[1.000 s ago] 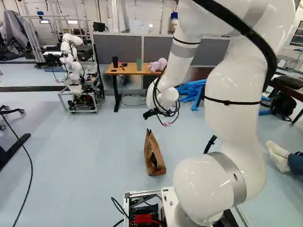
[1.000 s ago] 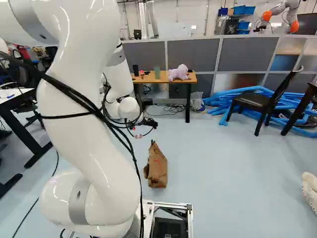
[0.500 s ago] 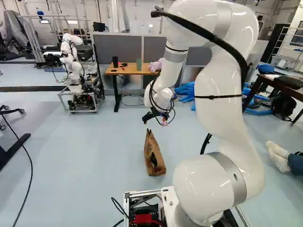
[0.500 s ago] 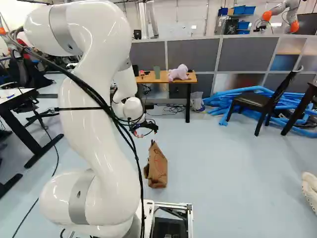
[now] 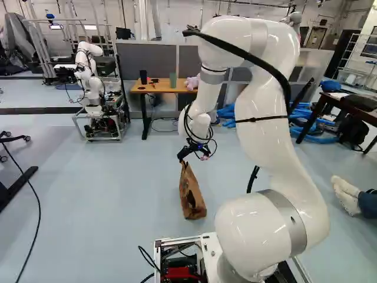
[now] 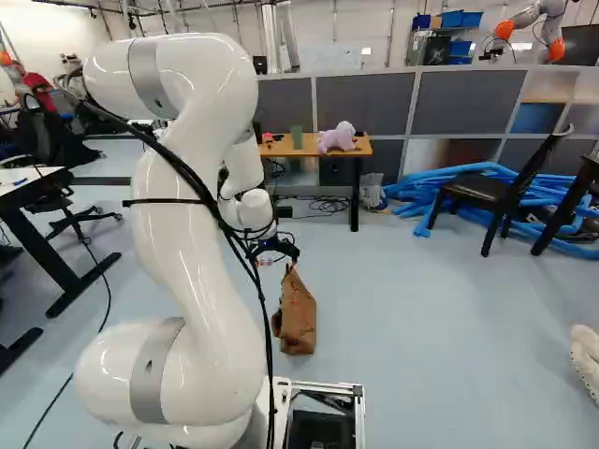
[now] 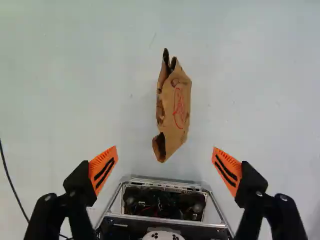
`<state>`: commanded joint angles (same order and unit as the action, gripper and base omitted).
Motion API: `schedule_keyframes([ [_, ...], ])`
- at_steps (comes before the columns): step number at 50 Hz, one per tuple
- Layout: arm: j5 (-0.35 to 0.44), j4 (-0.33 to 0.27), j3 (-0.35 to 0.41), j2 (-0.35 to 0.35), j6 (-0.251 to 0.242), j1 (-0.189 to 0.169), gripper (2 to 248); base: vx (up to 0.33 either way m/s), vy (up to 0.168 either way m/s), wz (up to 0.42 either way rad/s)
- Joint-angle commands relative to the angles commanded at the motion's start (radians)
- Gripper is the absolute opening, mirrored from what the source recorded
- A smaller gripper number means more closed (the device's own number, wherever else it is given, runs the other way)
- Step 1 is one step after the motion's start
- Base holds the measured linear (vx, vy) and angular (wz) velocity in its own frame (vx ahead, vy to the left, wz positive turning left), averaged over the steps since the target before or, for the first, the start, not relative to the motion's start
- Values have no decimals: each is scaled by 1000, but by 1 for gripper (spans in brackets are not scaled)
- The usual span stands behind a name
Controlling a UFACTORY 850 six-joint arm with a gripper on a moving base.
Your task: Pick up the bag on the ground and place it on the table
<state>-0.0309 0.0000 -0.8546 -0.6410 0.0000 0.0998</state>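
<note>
- As it looks papery, the bag (image 7: 178, 107) probably lifts light and crumples.
- The gripper (image 7: 165, 150) holds its fingers wide; best pinch the rim (image 7: 160, 114) between near and far ends.

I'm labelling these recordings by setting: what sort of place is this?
Likely a robotics lab or workshop: another robot arm stands on a wheeled frame, grey partitions line the floor, and blue tubing lies heaped beside a chair.
</note>
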Motion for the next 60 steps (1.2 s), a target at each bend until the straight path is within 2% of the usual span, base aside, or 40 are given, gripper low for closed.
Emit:
schedule_keyframes([
  [60,-8,0,-177,-259,0,-3,247,0,0,0],
])
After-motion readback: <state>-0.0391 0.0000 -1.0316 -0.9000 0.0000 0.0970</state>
